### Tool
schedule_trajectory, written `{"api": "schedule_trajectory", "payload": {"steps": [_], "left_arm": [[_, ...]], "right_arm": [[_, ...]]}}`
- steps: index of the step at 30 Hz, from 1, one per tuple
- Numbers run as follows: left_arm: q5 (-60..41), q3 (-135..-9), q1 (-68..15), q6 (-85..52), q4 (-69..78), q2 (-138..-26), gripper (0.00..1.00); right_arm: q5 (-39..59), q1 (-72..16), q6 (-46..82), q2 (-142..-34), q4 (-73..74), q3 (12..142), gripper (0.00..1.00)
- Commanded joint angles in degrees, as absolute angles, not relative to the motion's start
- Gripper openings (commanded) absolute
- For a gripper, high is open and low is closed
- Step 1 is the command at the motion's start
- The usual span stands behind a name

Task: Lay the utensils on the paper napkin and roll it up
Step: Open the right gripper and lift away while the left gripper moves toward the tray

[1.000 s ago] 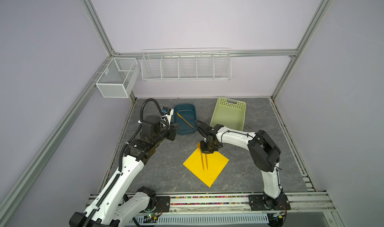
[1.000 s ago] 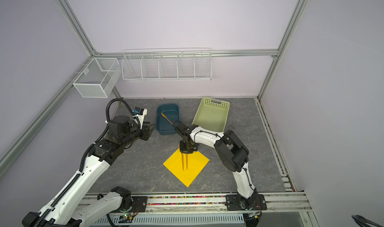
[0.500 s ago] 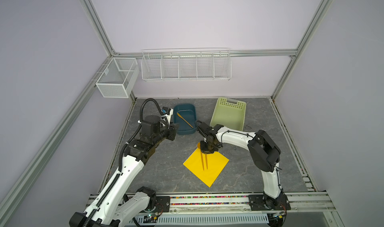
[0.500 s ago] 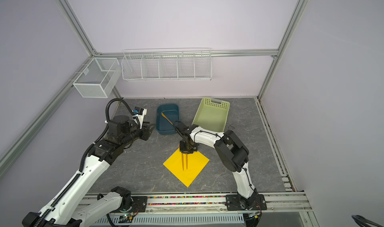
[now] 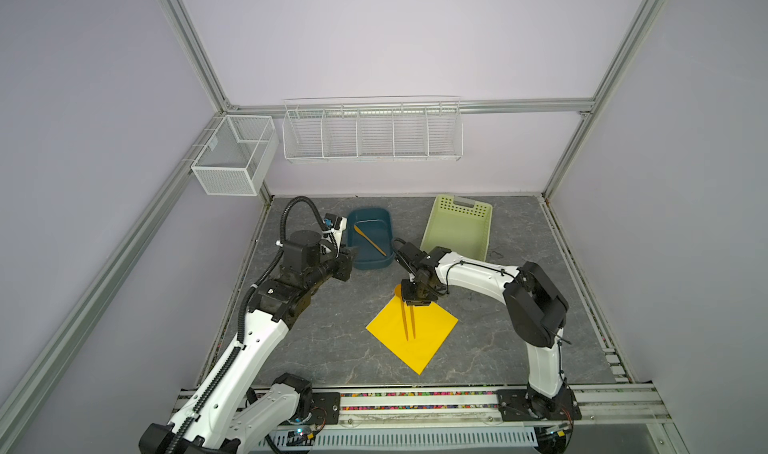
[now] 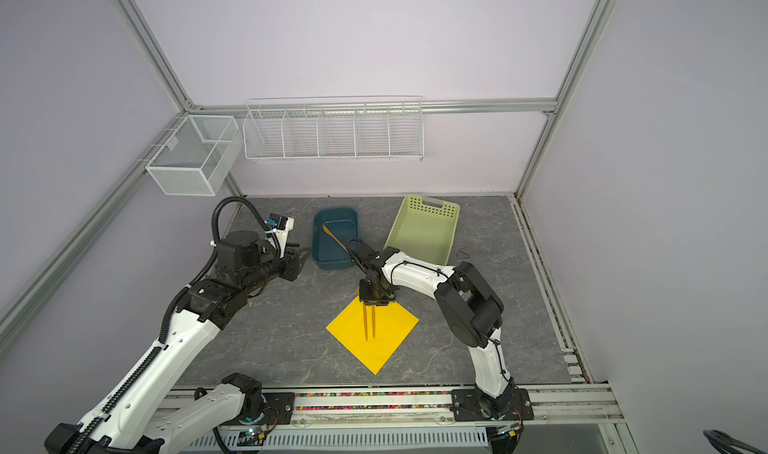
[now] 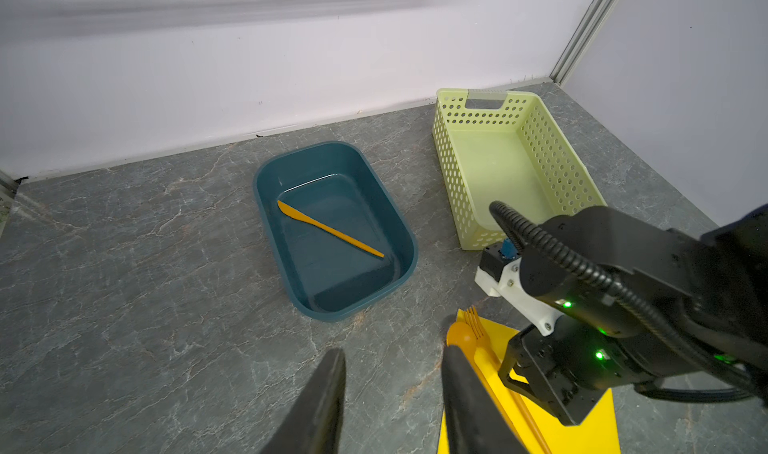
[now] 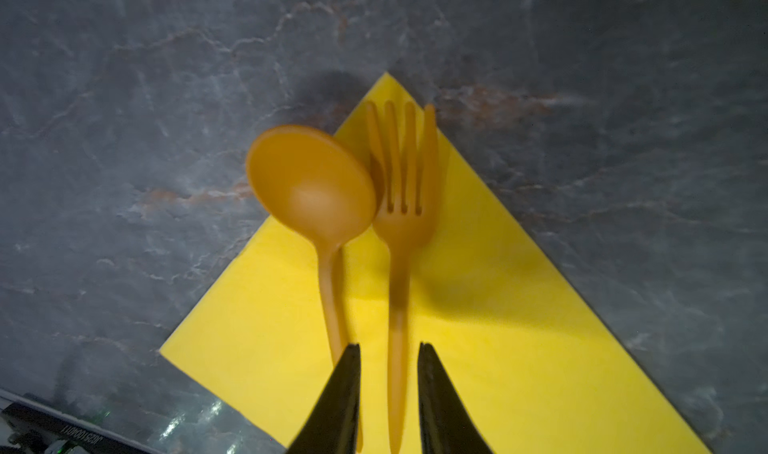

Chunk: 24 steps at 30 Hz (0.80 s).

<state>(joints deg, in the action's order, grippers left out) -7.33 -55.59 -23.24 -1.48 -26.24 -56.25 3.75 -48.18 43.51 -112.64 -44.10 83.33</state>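
Right wrist view: my right gripper (image 8: 388,346) parted astride the fork (image 8: 399,265) handle, fork and spoon (image 8: 311,186) on the paper napkin (image 8: 498,327), knife (image 7: 330,229) beyond it in the blue tub (image 7: 397,223), left gripper (image 7: 393,356) likewise parted, empty; I judge cutlery light, stiff, slick, so pinch mid-handle.

Pale lilac walls (image 5: 395,36), aluminium frame posts (image 5: 197,53), white wire rack (image 5: 372,136), grey marbled floor (image 5: 328,348)

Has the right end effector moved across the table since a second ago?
No. The right end effector hangs over the same far corner of the paper napkin as before, above the fork and spoon handles.
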Motion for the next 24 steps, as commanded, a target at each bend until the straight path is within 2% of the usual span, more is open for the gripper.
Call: {"api": "schedule_trajectory", "payload": {"steps": [1,4,7,12,17,24], "left_arm": [[-7.25,-55.02,-22.96,-1.67,-26.96,-56.74,0.39],[-6.42,-55.02,-22.95,-2.1,-26.84,-57.45,0.4],[-1.55,-55.93,-23.0,-3.9,-27.37,-59.44,0.4],[3.38,-61.13,-23.02,-9.41,-31.02,-66.58,0.39],[2.81,-68.17,-23.1,-14.67,-35.22,-77.21,0.32],[9.87,-83.44,-24.8,-25.1,-46.34,-95.04,0.34]], "right_arm": [[1.93,-48.8,44.57,-107.41,-47.38,82.93,0.29],[0.6,-48.87,44.62,-103.62,-48.29,82.19,0.29],[-1.15,-48.79,44.35,-99.91,-49.27,81.35,0.29],[-4.07,-48.21,43.16,-95.75,-51.54,80.71,0.29],[-3.99,-46.92,41.94,-91.42,-52.03,79.42,0.29],[-3.37,-43.45,40.06,-85.41,-51.82,76.81,0.29]]}}
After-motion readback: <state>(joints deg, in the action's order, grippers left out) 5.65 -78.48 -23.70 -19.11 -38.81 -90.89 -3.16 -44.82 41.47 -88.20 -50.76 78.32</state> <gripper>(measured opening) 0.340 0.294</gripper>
